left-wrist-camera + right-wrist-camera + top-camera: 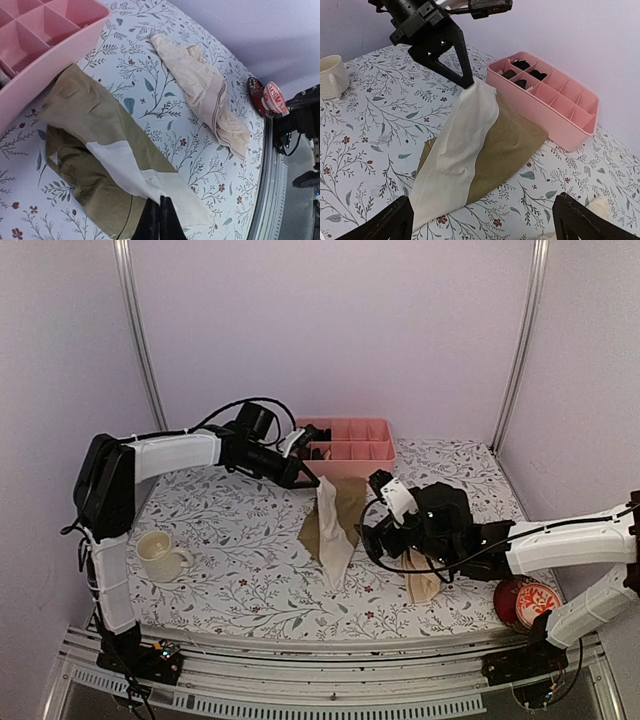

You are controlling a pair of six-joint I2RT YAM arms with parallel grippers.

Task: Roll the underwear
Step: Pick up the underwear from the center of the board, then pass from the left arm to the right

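The olive-brown underwear point(347, 508) with its cream-white part point(332, 535) lies mid-table in front of the pink tray. One cream corner is lifted into a peak. My left gripper point(314, 480) is shut on that corner; in the left wrist view the black fingertips point(160, 215) pinch the cream edge above the olive cloth point(95, 115). The right wrist view shows the garment point(512, 145) hanging like a tent from the left gripper point(466, 81). My right gripper point(487, 220) is open and holds nothing, high over the table just right of the garment. The peach-beige underwear point(422, 585) point(205, 95) lies crumpled under the right arm.
The pink compartment tray point(350, 468) point(50, 70) point(535, 112) stands at the back, with small black bundles point(520, 65) in its left cells. A cream mug point(160, 555) point(330, 75) sits at the left. A red patterned bowl and a dark red dish stand near the front right edge.
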